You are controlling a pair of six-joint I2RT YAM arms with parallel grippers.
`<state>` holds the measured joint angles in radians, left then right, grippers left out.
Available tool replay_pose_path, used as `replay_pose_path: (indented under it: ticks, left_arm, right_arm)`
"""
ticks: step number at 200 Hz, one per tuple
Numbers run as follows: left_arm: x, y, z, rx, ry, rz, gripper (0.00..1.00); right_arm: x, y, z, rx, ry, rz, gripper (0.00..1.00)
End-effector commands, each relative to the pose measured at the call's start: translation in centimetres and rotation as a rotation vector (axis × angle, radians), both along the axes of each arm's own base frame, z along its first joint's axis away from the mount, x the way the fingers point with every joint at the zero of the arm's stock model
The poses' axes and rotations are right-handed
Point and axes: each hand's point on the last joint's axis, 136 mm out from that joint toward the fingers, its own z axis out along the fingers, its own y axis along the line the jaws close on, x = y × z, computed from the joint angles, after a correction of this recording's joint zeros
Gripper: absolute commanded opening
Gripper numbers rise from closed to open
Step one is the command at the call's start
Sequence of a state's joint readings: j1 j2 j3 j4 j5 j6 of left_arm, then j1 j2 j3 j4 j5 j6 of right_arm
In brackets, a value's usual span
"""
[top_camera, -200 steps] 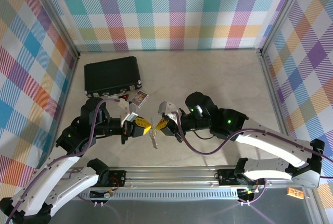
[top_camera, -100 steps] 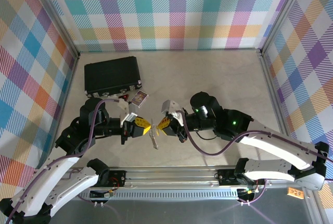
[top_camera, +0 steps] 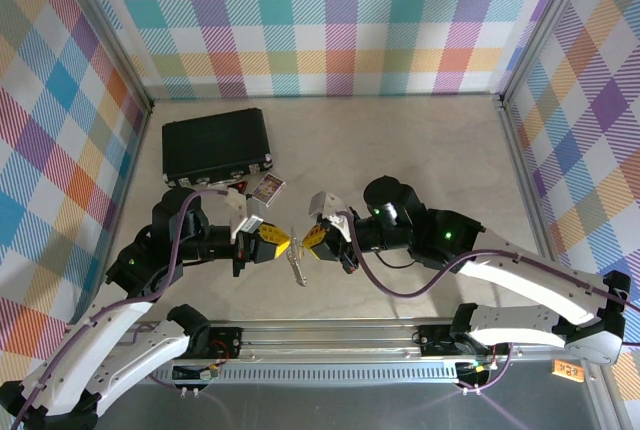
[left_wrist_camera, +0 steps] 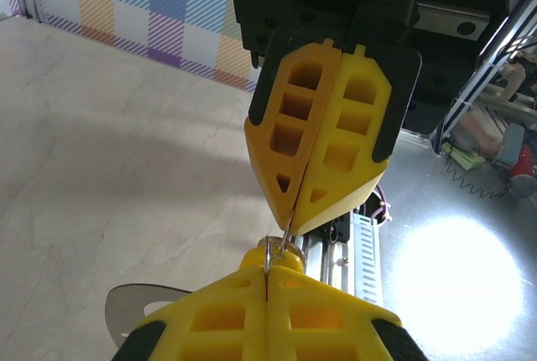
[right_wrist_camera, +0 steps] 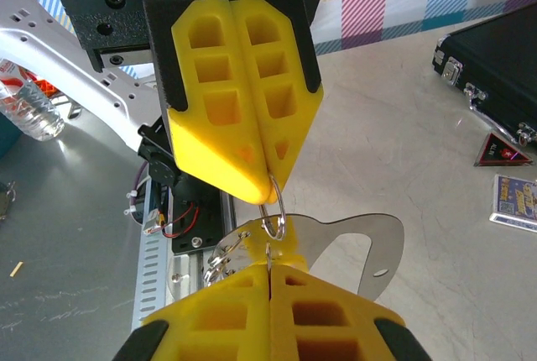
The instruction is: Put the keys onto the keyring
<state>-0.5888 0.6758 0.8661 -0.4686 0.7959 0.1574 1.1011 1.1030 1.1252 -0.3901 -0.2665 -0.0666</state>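
Overhead, the left gripper [top_camera: 274, 243] and right gripper [top_camera: 311, 240] meet tip to tip well above the table [top_camera: 420, 140]. The silver-grey keyring [top_camera: 295, 268] hangs between and just below them. Bare tabletop lies open behind and to the right as far as the plaid walls. A black case [top_camera: 217, 146] and some cards [top_camera: 268, 188] sit at the back left, near the left arm.

From the left wrist, both sets of yellow fingers are pressed together. A thin wire ring [left_wrist_camera: 270, 252] sits at the left tips, its wire running up into the seam of the right ones. The keyring's flat plate shows at lower left.

From the right wrist, the wire ring is pinched at both tips. The plate, with a curved cut-out and a small hole, spreads out to the right, and small silver pieces [right_wrist_camera: 223, 256] lie to the left. The key's yellow head cannot be told from the fingertips.
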Motion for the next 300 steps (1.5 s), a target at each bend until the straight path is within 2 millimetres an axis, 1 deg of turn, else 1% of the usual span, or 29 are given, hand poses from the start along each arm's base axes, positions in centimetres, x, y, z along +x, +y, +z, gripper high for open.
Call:
replay_pose_path:
  ticks: [1, 77, 243, 273, 300]
  left_arm:
    - [-0.7, -0.1, 0.6, -0.031, -0.027, -0.031, 0.0]
    - [-0.6, -0.2, 0.6, -0.032, -0.027, -0.031, 0.0]
    - [-0.6, -0.1, 0.6, -0.031, -0.029, -0.028, 0.0]
    - [-0.6, -0.1, 0.7, -0.032, -0.033, -0.024, 0.0]
    - [-0.7, -0.1, 0.7, -0.036, -0.037, -0.03, 0.0]
  right_arm:
    - [-0.1, 0.2, 0.6, 0.016, -0.005, 0.002, 0.0]
    - [0.2, 0.3, 0.5, 0.012, -0.014, -0.01, 0.0]
    - [-0.3, 0.8, 0.9, 0.034, -0.003, 0.023, 0.0]
    - [-0.4, 0.5, 0.7, 0.021, 0.009, 0.017, 0.0]
    - [-0.9, 0.2, 0.6, 0.02, 0.04, 0.027, 0.0]
